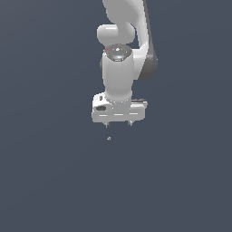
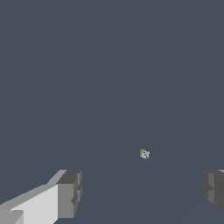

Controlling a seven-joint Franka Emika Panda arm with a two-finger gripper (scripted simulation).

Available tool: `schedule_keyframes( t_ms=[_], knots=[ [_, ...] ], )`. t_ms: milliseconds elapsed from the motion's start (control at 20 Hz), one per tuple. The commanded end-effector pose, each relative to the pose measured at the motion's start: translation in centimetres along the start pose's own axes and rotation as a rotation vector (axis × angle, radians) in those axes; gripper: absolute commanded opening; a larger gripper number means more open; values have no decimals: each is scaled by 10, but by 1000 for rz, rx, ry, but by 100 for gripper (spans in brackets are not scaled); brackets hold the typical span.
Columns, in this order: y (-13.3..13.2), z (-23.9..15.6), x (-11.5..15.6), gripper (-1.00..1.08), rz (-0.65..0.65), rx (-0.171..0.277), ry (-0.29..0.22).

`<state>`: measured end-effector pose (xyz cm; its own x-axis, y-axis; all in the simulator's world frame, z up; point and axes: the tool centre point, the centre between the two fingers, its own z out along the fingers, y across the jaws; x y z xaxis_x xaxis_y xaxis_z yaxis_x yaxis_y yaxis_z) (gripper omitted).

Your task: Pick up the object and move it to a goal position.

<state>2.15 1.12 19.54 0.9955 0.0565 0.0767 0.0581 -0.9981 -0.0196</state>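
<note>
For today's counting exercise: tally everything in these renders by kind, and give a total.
Tiny pale grey speck-like object: 1
White robot arm: 1
White two-fingered gripper, jaws apart: 1
Total: 3

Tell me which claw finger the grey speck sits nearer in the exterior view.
The finger on the exterior view's left. The speck lies apart, just below its tip; the other finger stands farther off. The claw is open.
</note>
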Motion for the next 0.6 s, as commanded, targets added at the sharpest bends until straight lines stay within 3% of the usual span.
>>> schedule_keyframes(
  t_ms=[0,300,550],
  knots=[
    [0,-2,1,100,-4,1,3],
    [5,15,-3,100,28,-1,-8],
    [20,52,-12,100,101,-7,-28]
  ],
)
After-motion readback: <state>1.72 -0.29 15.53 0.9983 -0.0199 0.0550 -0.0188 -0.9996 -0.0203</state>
